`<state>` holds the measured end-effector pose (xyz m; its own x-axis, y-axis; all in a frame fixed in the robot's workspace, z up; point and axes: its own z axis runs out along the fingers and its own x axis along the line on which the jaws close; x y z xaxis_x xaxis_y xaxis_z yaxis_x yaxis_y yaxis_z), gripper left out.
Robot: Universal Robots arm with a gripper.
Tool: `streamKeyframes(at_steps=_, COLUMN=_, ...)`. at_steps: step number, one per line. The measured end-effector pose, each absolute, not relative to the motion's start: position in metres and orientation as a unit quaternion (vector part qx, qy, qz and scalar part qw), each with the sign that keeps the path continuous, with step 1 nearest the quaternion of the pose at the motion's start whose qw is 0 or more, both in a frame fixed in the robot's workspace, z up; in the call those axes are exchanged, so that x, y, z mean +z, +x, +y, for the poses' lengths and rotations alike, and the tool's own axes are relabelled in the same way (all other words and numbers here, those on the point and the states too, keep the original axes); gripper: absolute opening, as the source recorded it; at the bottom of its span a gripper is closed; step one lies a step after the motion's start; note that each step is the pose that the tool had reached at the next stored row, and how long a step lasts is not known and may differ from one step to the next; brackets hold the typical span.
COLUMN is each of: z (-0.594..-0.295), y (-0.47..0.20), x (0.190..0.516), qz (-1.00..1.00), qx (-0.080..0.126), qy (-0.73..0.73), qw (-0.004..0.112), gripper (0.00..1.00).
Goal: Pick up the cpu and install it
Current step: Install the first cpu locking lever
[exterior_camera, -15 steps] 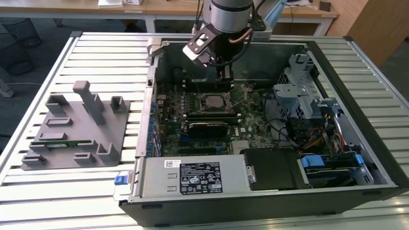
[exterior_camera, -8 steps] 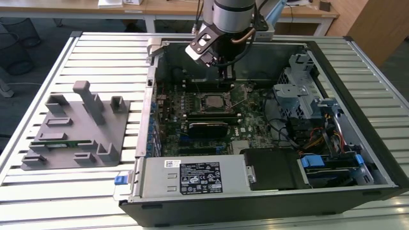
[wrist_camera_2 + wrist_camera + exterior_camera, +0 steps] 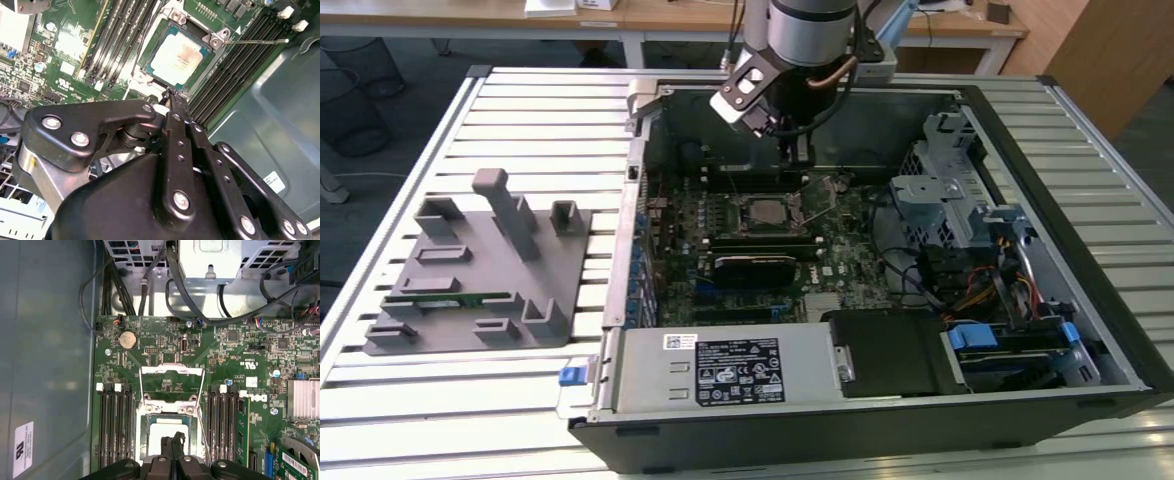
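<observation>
From my remote seat I see the cpu (image 3: 176, 55) lying flat in its socket (image 3: 150, 75) in the upper middle of the second wrist view, its dull silver top facing up and nothing gripping it; I take it that the chip is already seated, which would explain why it lies square within the frame. The hinged metal retention frame (image 3: 172, 385) stands swung open in the centre of the first wrist view, and the thin lever (image 3: 255, 41) juts out toward the upper right of the second wrist view, so I judge the socket is not yet locked. The jaws of the gripper (image 3: 172, 100) are drawn together with nothing between them, their tips poised just beside the socket's near edge. Memory slots (image 3: 115, 425) flank the socket on both sides. In the exterior view the arm (image 3: 807, 30) reaches down from the top centre into the open computer case (image 3: 1107, 340), which lies on a slatted desk (image 3: 520, 100); a grey fixture (image 3: 480, 265) sits at middle left. The gripper body hides the lower part of the chip in the first wrist view, and I can't tell whether the tips touch the board.
</observation>
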<state>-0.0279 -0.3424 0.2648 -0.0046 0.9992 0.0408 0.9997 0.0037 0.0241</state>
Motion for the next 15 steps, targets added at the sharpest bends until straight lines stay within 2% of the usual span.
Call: streamKeyframes(at_steps=15, z=-0.3424, y=-0.0227, x=0.2653, qz=-0.708, qx=-0.023, qy=-0.705, qw=0.006, gripper=0.11)
